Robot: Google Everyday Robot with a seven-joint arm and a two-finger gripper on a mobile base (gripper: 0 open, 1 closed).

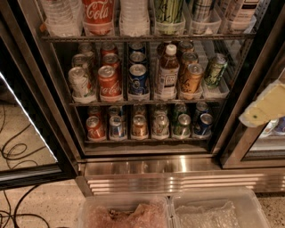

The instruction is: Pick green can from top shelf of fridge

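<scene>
Tool (263,108) by fridge (147,168) right frame; speckled floor (46,205).

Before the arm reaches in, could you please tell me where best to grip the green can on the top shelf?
Probably its side wall above the clear tray lip, coming straight from the front: the green can stands upright, closely flanked on both sides. The gripper is at the right.
</scene>
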